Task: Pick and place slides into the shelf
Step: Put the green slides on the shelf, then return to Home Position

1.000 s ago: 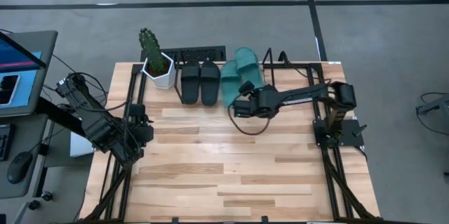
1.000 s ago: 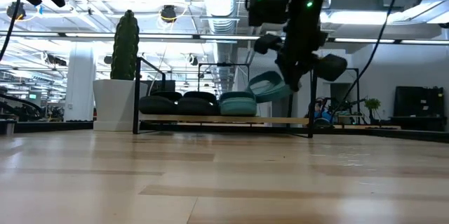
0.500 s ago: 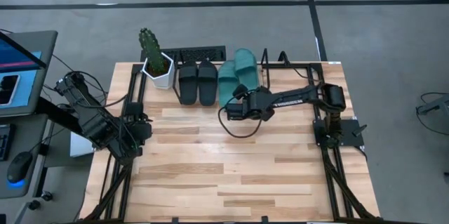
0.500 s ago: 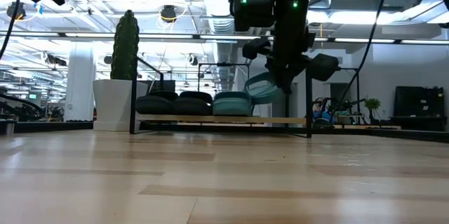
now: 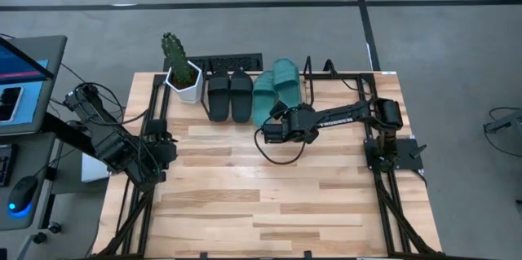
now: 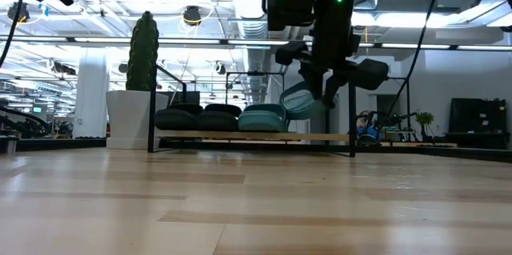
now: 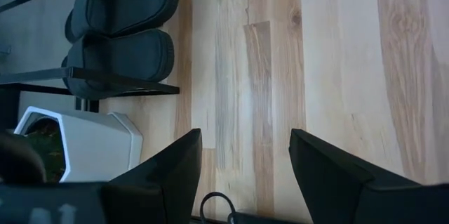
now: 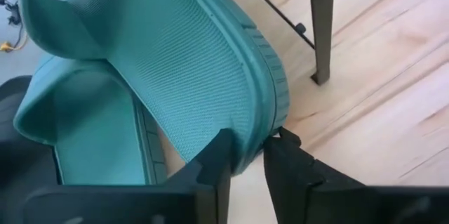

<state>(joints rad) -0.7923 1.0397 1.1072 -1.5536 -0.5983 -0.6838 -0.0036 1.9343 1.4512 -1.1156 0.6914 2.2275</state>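
Two black slides [image 5: 231, 94] lie side by side on the shelf [image 5: 334, 75] at the table's far edge. A teal slide [image 5: 263, 99] lies next to them. A second teal slide [image 5: 285, 79] is tilted, heel end raised, leaning beside the first; its toe end is hidden behind it. My right gripper [image 8: 247, 147] is shut on this slide's heel, just in front of the shelf. My left gripper [image 7: 245, 143] hangs open over the table's left side, with nothing between its fingers. My right gripper pinches the tilted teal slide's heel rim [image 8: 256, 129] between its two fingers, one finger [image 8: 214, 164] on the footbed side and one on the sole side. The fingers slant down from the table's near right. The heel is lifted clear of the table [image 6: 302, 99].
A cactus in a white pot [image 5: 183, 77] stands at the shelf's left end. An upright black shelf post [image 8: 321, 27] stands just right of the held slide. Bare wooden table [image 5: 269, 195] stretches in front of the shelf.
My right gripper has gone a little toward the table's left edge with the tilted teal slide, bringing it against the other teal slide. The slide's heel stays raised.
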